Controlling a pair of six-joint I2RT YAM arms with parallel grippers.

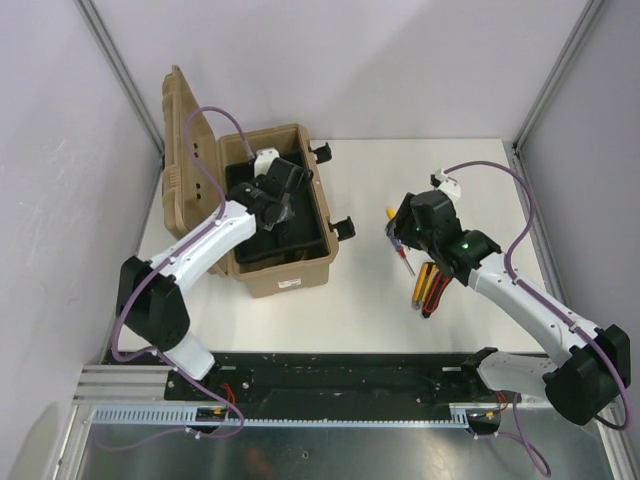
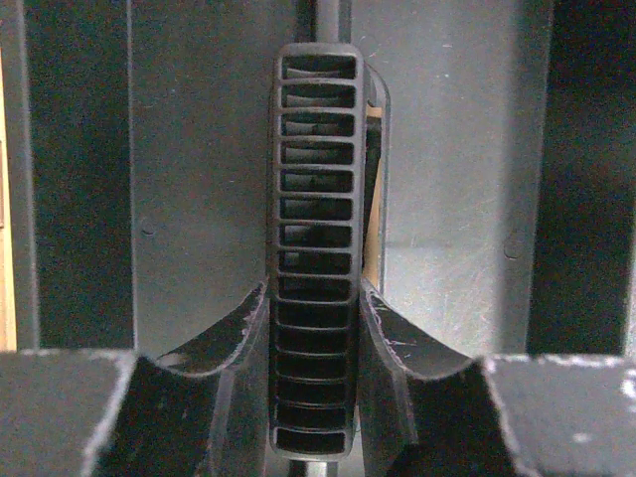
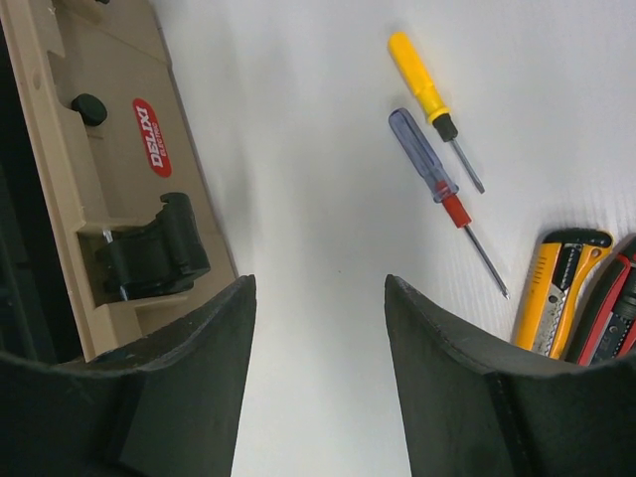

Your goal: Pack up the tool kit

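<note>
The tan toolbox (image 1: 285, 275) stands open at the left, lid (image 1: 185, 130) raised. My left gripper (image 1: 280, 205) reaches into it and is shut on the ribbed black handle (image 2: 316, 229) of the black inner tray (image 2: 199, 199); the fingers (image 2: 234, 338) press both its sides. My right gripper (image 1: 405, 225) is open and empty above the white table (image 3: 318, 283). Beside it lie a yellow screwdriver (image 3: 422, 84), a blue-and-red screwdriver (image 3: 427, 159), a yellow knife (image 3: 556, 293) and a red-black handled tool (image 3: 611, 313). The hammer is not in view.
The toolbox's black latches (image 1: 343, 228) hang open on its right side; one shows in the right wrist view (image 3: 149, 253). The tools lie in a cluster (image 1: 425, 285) under my right arm. Grey walls close in the table on three sides.
</note>
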